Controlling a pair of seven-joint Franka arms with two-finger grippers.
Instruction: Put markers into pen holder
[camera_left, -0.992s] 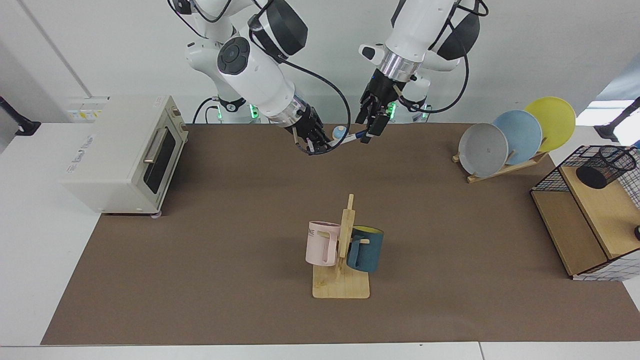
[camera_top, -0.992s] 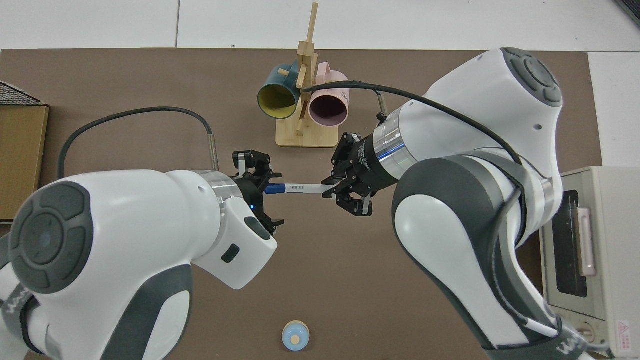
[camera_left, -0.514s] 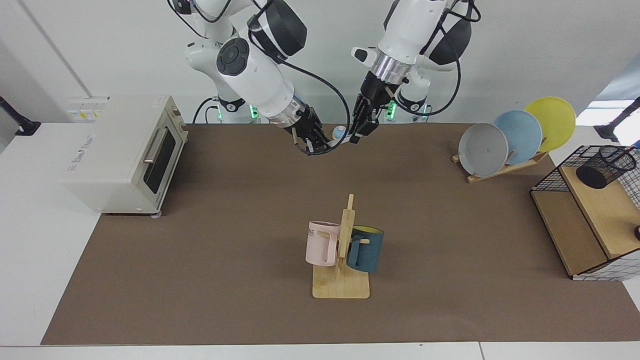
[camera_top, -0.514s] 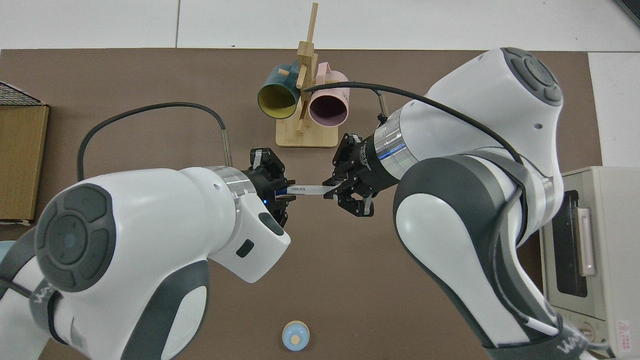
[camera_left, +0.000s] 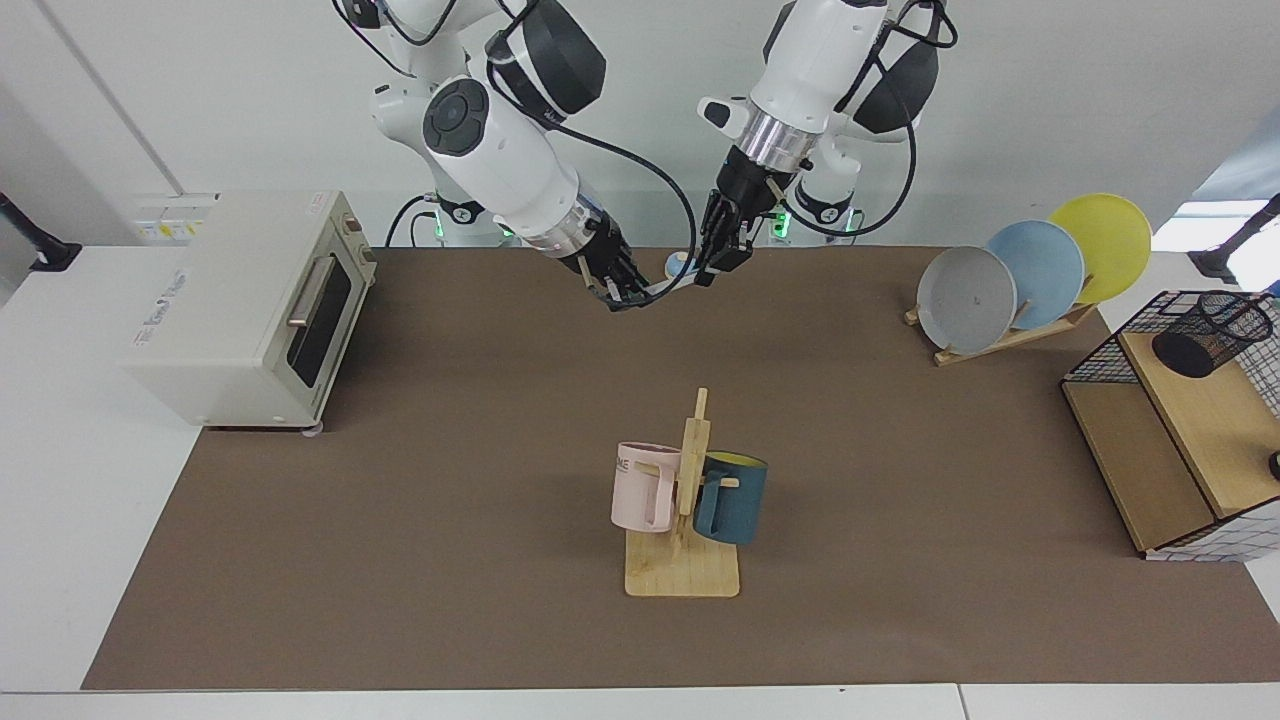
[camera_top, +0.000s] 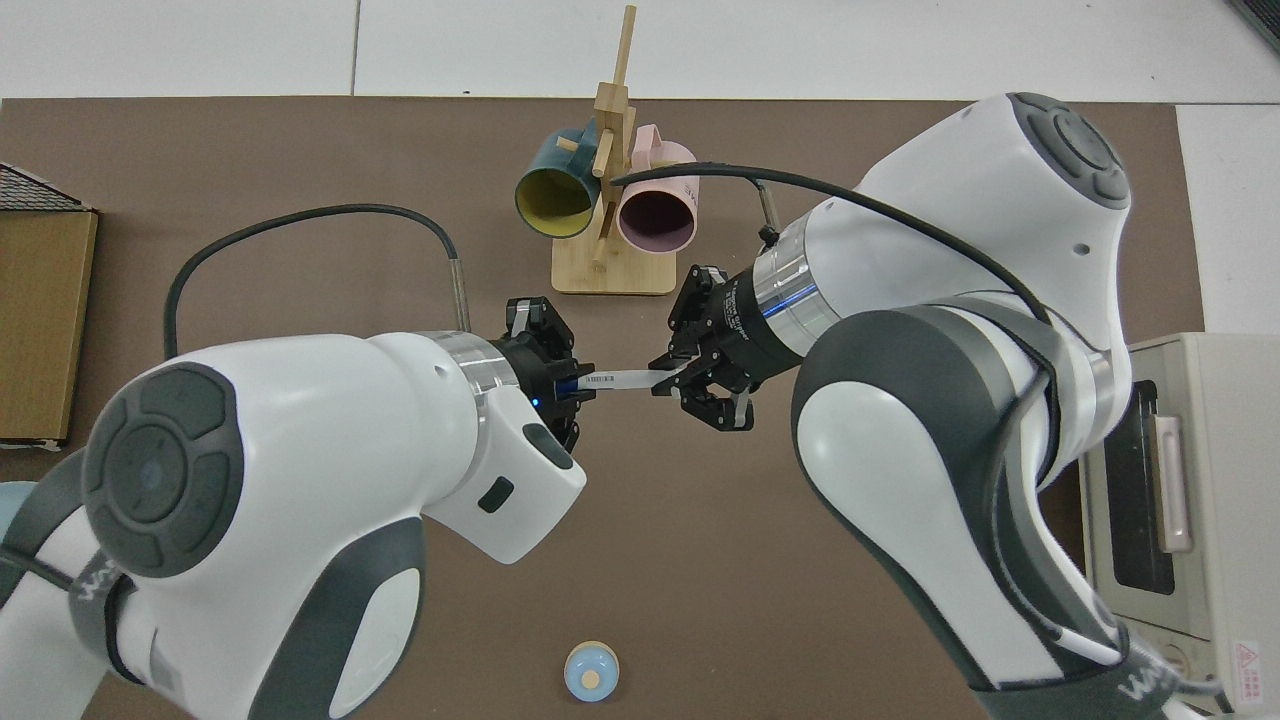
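Above the table, the right gripper (camera_top: 668, 378) and left gripper (camera_top: 572, 385) each pinch one end of the marker (camera_top: 618, 379).

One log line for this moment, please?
marker: midair handover; right tool: grips white end; left tool: grips blue cap; pen holder: on shelf

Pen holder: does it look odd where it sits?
No. The pen holder stands upright on the wooden shelf, mouth facing up. The marker is held between the left gripper and right gripper.
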